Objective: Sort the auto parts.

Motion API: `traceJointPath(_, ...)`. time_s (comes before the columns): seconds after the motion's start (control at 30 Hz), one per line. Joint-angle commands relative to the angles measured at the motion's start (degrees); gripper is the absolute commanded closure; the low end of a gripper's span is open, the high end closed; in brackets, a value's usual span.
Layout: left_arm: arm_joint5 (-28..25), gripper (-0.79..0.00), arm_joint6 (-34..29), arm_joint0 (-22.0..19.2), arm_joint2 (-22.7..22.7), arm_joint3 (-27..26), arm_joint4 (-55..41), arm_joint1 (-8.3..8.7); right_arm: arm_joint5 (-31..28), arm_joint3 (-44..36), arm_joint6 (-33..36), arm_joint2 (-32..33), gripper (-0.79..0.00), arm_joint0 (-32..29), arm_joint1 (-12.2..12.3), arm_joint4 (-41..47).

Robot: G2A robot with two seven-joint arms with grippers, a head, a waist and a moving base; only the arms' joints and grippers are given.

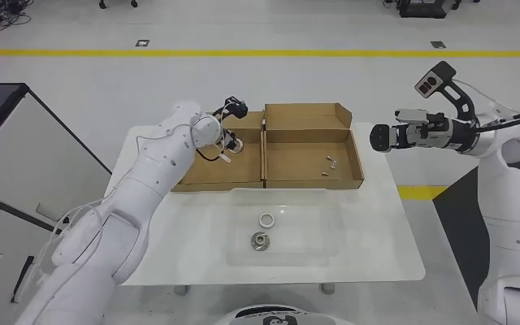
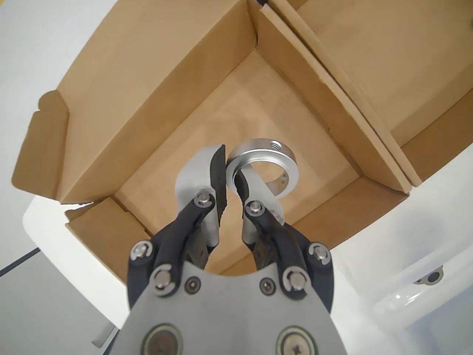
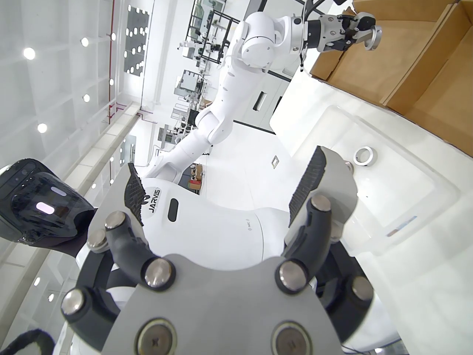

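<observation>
Nearest you, at the lower centre of the top view, the clear tray (image 1: 244,248) holds two parts: a white ring (image 1: 266,219) and, just beside it, a metal flanged piece (image 1: 260,240). Neither is in anyone's grasp. Now look up the frame to the left cardboard box (image 1: 213,185), because that's where the action is. The left gripper (image 2: 230,171) hangs over that box's open floor, clamped on the silver collar (image 2: 287,157). In the left wrist view one finger passes inside the bore and the other presses on the outside, so the collar's wall is pinched between the pads. The collar sits off to the right of the fingertips in that view, its flat face turned partly toward the camera, and there's brown cardboard floor behind it on every side. That's the relation you care about: the part is inside the box's walls and above its floor, not over the divider or the right cardboard box (image 1: 313,185). My read is that parting the fingers should land it in the left box. The right box, just beside, has a couple of small bolts (image 1: 327,162) lying on its floor. Farther off, at the right edge of the top view, the right gripper (image 1: 378,136) hangs beyond the table's edge with its fingers spread wide and nothing between them, well apart from the collar. The left arm is plainly the one placed for this.
</observation>
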Motion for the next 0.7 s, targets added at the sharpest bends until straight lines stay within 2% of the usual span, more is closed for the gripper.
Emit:
traceJointPath(0.0,-0.3,0.000,0.0,-0.7,1.1,2.2,-0.4,-0.80,0.0,0.0,0.0,0.0,-0.785,0.0,0.0,0.0)
traceJointPath(0.17,-0.6,0.000,2.0,-2.1,2.8,7.1,-1.8,-2.75,0.0,0.0,0.0,0.0,-0.785,0.0,0.0,0.0)
traceJointPath(0.67,0.1,0.000,1.6,-0.8,3.3,6.3,-0.7,-2.93,0.0,0.0,0.0,0.0,-0.785,0.0,0.0,0.0)
